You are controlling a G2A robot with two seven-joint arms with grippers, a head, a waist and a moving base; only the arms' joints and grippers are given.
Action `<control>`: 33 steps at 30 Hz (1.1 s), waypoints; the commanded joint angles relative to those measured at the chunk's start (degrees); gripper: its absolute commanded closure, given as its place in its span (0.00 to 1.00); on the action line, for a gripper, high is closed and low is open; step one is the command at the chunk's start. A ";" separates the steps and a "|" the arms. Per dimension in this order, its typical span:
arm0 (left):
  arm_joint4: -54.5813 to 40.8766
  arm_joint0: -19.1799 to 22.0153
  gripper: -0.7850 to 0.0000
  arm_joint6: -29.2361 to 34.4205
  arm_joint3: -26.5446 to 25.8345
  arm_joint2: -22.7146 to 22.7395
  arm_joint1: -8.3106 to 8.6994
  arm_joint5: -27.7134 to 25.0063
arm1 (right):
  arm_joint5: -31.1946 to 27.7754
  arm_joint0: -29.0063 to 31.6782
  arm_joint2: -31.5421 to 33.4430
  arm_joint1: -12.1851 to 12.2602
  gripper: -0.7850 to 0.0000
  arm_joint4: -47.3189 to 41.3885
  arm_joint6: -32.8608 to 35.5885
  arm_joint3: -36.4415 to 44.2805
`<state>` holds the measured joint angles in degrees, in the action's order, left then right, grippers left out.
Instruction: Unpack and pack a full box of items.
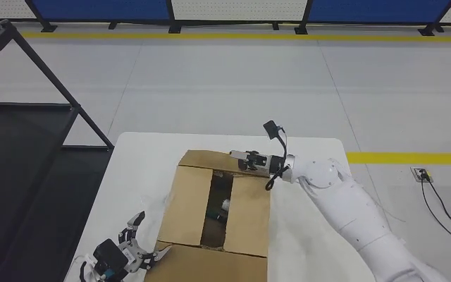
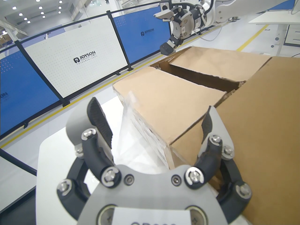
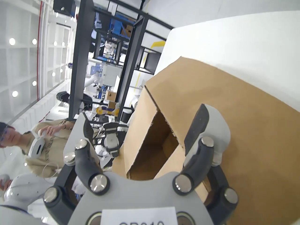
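On white table (image 1: 137,158), cardboard box (image 1: 187,204) flaps ajar, blue-white partitions (image 1: 99,8) beyond

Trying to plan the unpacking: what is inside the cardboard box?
The cardboard box has a gap between its top flaps; through it show a few dark items, one with a pale end. What they are cannot be told. The flaps cover the rest.

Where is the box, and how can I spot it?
Find the white table. On it sits a big cardboard box, between the left gripper and the right gripper. It is the only brown thing there, and its top flaps are parted, leaving a dark gap.
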<state>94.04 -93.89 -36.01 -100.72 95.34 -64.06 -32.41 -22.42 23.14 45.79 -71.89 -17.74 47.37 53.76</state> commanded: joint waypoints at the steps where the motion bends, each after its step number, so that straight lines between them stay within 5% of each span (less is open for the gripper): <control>1: -0.60 -0.14 0.00 0.62 -0.38 0.10 0.01 0.41 | -0.56 1.63 1.42 0.62 0.00 1.44 -1.85 3.30; 6: -0.99 -0.23 0.00 1.25 -0.88 0.42 0.15 1.07 | -0.11 6.60 5.51 2.06 0.00 7.98 -12.08 11.61; 16: -2.19 -1.97 0.00 -1.09 -1.41 3.22 0.48 3.19 | 4.61 12.77 9.30 4.17 0.00 6.42 2.17 20.18; 25: 0.39 -3.87 0.00 -2.90 -0.01 6.62 1.20 1.63 | 8.93 17.25 9.84 4.99 0.00 7.53 6.90 24.75; 33: 0.35 -4.87 0.00 -4.19 1.68 8.40 1.56 1.94 | 11.27 16.29 4.77 3.00 0.00 5.54 3.69 22.45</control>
<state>94.75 -98.68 -40.13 -99.04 103.65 -62.50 -30.65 -11.16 39.76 51.18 -68.63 -11.80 51.32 76.72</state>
